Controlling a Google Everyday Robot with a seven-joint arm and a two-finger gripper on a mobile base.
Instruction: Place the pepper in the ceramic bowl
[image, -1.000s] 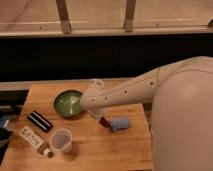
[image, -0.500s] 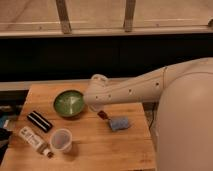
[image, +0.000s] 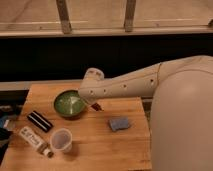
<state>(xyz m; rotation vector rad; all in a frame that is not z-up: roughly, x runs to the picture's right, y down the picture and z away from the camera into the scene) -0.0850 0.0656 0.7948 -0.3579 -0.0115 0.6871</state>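
Wooden surface (image: 100, 145) under a dark back wall and a railed ledge, and the action has shifted left across it. The pepper (image: 98, 106) shows as a small dark red tip poking out just below the white wrist, right beside the ceramic bowl's (image: 70, 104) right rim and not yet over the hollow. A second ago that red tip hung further right, close above the blue pad (image: 119, 123); half a second ago it was already sliding leftward; now it sits at the edge of the green bowl. So the carry is nearly finished, by my reading: the pepper is off the surface and travelling with the arm.

The gripper (image: 96, 104) itself is mostly tucked behind the wrist housing, so whether the jaws are clenched on the pepper or only cradling it, I cannot tell from here. The pepper moving along with the arm suggests a hold, but that is a judgement.

Outward from there: the blue pad lies alone to the right, well apart from the bowl now. Near left, a translucent cup (image: 61, 140) stands upright, a dark striped block (image: 39, 121) and a white tube (image: 31, 137) lie beside it, none of them disturbed across these moments.

What remains, as I judge it, is a small further move left to get over the bowl's middle, then a release.
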